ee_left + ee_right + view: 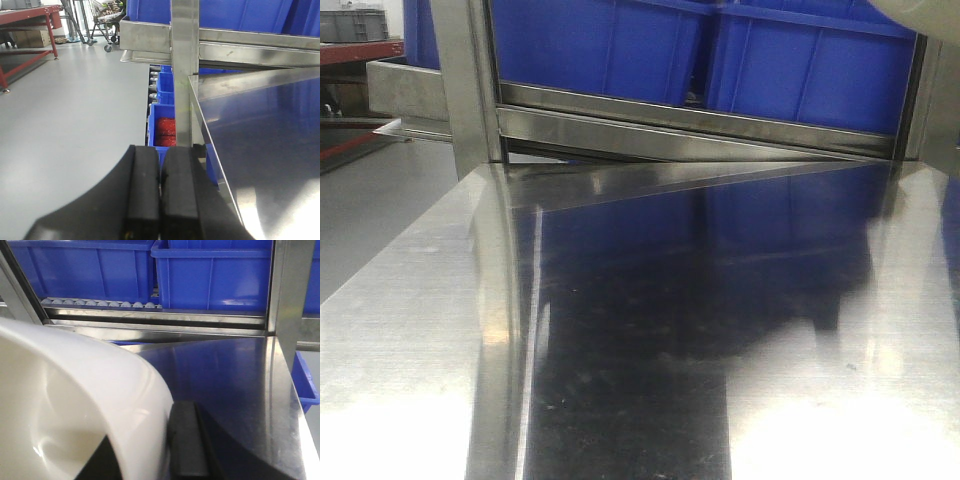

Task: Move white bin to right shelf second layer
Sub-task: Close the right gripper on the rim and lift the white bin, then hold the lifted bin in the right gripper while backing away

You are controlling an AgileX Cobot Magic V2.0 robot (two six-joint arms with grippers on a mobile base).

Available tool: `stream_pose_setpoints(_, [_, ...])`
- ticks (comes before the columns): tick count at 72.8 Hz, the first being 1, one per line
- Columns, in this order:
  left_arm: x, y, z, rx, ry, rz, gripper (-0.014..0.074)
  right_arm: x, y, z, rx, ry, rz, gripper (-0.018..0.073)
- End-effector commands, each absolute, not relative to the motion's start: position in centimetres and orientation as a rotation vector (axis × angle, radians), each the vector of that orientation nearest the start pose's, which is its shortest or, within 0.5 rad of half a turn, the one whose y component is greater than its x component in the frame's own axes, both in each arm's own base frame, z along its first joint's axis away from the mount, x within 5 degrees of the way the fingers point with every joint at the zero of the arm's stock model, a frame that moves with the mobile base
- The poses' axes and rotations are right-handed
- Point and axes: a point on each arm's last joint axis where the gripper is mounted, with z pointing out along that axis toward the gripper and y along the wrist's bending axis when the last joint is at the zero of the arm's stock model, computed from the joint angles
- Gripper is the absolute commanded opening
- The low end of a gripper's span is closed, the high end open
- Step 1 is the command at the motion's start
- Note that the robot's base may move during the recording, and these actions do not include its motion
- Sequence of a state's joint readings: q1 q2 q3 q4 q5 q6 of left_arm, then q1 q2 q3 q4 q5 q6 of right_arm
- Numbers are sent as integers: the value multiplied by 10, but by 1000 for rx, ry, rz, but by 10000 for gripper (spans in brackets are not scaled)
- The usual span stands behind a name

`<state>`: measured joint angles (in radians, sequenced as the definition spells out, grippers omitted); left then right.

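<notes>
The white bin (75, 390) fills the lower left of the right wrist view, tilted, held above the shiny steel tabletop (240, 390). My right gripper (150, 450) is shut on its wall, one finger inside and one finger (187, 440) outside. A corner of the white bin (925, 12) shows at the top right of the front view. Ahead is a steel rack level with white rollers (100, 303) and a flat front bar (160, 320); I cannot tell whether it is the right shelf second layer. My left gripper (160, 195) is shut on nothing, beside the table's left edge.
Blue crates (210, 275) stand on the roller level, side by side. A steel upright post (184, 70) rises at the table's left corner, another (290, 300) at the right. Lower blue bins with red parts (165, 131) sit under the table edge. A red workbench (30, 30) stands far left.
</notes>
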<state>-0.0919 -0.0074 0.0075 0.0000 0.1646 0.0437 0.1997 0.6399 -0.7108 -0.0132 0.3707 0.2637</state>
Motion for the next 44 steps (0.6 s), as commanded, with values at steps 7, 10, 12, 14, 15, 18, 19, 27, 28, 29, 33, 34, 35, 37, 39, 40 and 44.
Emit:
stream_pose_setpoints(7, [56,-6,192,108,1580,-46,85,126,24,385,45,1641,331,55])
stream_pose_setpoints(10, [56,-6,192,108,1580,-46,85,126,24,385,45,1643,331,55])
stream_pose_setpoints(12, [56,-6,192,108,1580,-46,85,126,24,385,45,1644,331,55])
stream_pose_setpoints(14, [56,-6,192,108,1580,-46,85,126,24,385,45,1644,331,55])
stream_pose_setpoints(15, [56,-6,192,108,1580,-46,85,126,24,385,45,1644,331,55])
stream_pose_setpoints(18, [56,-6,192,108,1580,-46,85,126,24,385,45,1644,331,55])
stream_pose_setpoints(19, [56,-6,192,108,1580,-46,85,126,24,385,45,1644,331,55])
stream_pose_setpoints(27, [56,-6,192,108,1580,-46,85,126,24,385,45,1644,331,55])
stream_pose_setpoints(28, [56,-6,192,108,1580,-46,85,126,24,385,45,1644,331,55])
stream_pose_setpoints(29, [56,-6,192,108,1580,-46,85,126,24,385,45,1644,331,55])
stream_pose_setpoints(33, [56,-6,192,108,1580,-46,85,126,24,385,45,1644,331,55])
stream_pose_setpoints(34, [56,-6,192,108,1580,-46,85,126,24,385,45,1644,331,55])
stream_pose_setpoints(35, [56,-6,192,108,1580,-46,85,126,24,385,45,1644,331,55])
stream_pose_setpoints(37, [56,-6,192,108,1580,-46,85,126,24,385,45,1644,331,55])
stream_pose_setpoints(39, [56,-6,192,108,1580,-46,85,126,24,385,45,1644,331,55])
stream_pose_setpoints(40, [56,-6,192,108,1580,-46,85,126,24,385,45,1644,331,55])
stream_pose_setpoints(44, [56,-6,192,108,1580,-46,85,126,24,385,45,1644,331,55])
